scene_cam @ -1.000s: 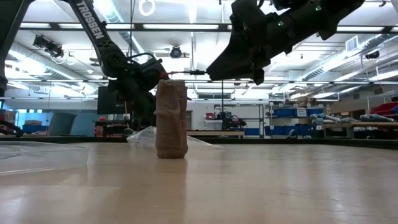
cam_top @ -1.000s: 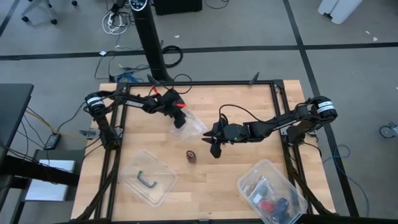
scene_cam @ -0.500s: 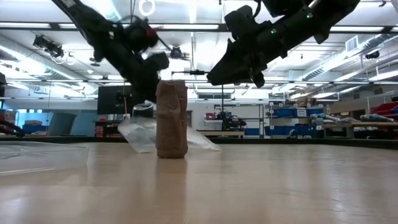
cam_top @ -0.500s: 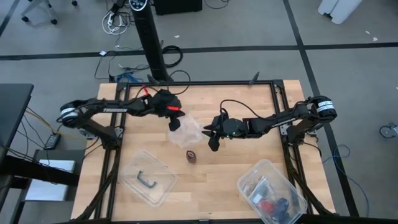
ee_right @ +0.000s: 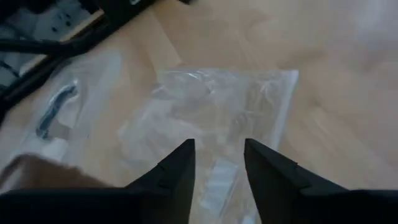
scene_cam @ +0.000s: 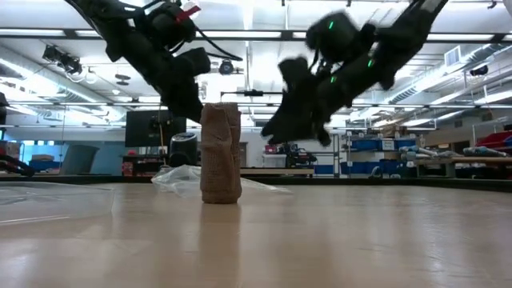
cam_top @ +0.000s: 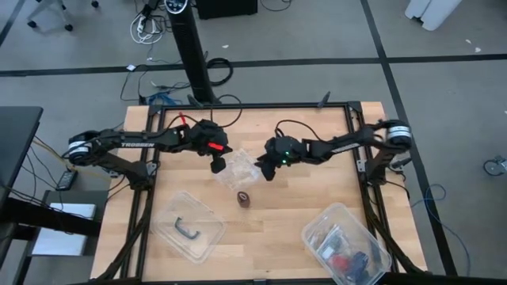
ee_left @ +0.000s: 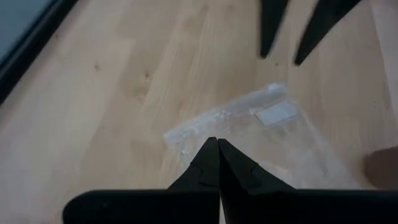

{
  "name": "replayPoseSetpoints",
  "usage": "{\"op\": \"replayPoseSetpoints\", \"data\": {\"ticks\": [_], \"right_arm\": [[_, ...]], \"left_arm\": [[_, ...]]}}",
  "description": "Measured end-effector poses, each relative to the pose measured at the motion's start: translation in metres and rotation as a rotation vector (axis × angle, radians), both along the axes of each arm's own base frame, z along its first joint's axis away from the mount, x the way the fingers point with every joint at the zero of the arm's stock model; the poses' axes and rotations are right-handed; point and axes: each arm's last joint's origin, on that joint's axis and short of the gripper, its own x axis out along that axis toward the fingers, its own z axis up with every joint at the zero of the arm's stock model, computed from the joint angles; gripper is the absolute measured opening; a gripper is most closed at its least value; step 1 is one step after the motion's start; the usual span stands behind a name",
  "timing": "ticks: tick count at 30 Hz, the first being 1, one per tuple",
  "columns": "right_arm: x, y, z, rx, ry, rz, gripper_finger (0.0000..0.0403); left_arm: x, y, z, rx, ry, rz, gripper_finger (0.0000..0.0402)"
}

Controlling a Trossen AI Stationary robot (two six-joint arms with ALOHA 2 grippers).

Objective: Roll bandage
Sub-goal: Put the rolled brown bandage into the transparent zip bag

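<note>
Two grippers meet over a clear plastic bag (cam_top: 240, 168) at mid-table in the high view: the left gripper (cam_top: 217, 164) at its left edge, the right gripper (cam_top: 268, 169) at its right. The bandage (cam_top: 244, 199), a small brown roll, stands apart just below the bag.

Low view: the bandage (scene_cam: 220, 153) stands upright, the bag (scene_cam: 180, 178) behind it.

Left wrist view: the fingers (ee_left: 211, 163) are pressed together at the bag's edge (ee_left: 249, 127).

Right wrist view: the fingers (ee_right: 178, 167) are spread apart above the bag (ee_right: 217, 112).

left end effector (cam_top: 218, 164) moved over clear bag (cam_top: 239, 168) | right end effector (cam_top: 269, 169) shifted toward bag
</note>
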Motion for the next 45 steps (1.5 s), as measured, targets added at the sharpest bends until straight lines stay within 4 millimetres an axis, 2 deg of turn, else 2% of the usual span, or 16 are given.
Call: {"op": "replayPoseSetpoints", "data": {"ticks": [4,7,10,13,17,22,23,25,29,33,40,45], "right_arm": [[0.008,-0.017,-0.033,0.09,0.015,-0.022,0.0179],[0.011,-0.026,-0.05,0.112,0.02,-0.054,0.0204],[0.014,-0.028,-0.062,0.13,0.026,-0.04,0.0217],[0.022,-0.029,-0.064,0.129,0.014,-0.027,0.0213],[0.032,-0.029,-0.063,0.096,0.012,-0.014,0.0166],[0.037,-0.027,-0.059,-0.004,0.018,0.019,0.003],[0.038,-0.026,-0.059,-0.017,0.02,0.03,0.0016],[0.038,-0.024,-0.057,-0.033,0.019,0.048,0.0013],[0.037,-0.011,-0.035,-0.115,-0.005,0.093,0.0004],[0.028,0.006,0.005,-0.238,-0.024,0.121,0.0003],[-0.01,0.046,0.08,-0.467,-0.055,0.176,0.0001],[-0.034,0.064,0.114,-0.551,-0.11,0.153,0.0001]], "left_arm": [[0.001,-0.003,0.001,0.002,-0.008,-0.01,0.0],[0.001,-0.003,0.001,0.002,-0.007,-0.014,0.0],[0.001,-0.003,0.0,0.002,-0.005,-0.013,0.0],[0.001,-0.003,0.001,0.002,-0.008,-0.013,0.0],[0.001,-0.003,0.001,0.001,-0.006,-0.013,0.0],[0.002,-0.003,0.001,0.004,-0.015,-0.012,0.0],[0.002,-0.003,0.002,0.006,-0.022,-0.01,0.0],[0.003,-0.002,0.004,0.01,-0.046,-0.001,0.0],[0.003,-0.003,0.014,0.015,-0.115,-0.002,0.0],[0.0,-0.007,0.03,-0.032,-0.235,-0.068,0.0],[-0.022,-0.016,0.069,-0.017,-0.42,-0.152,0.0],[-0.03,-0.024,0.08,-0.07,-0.49,-0.277,0.0013]]}}
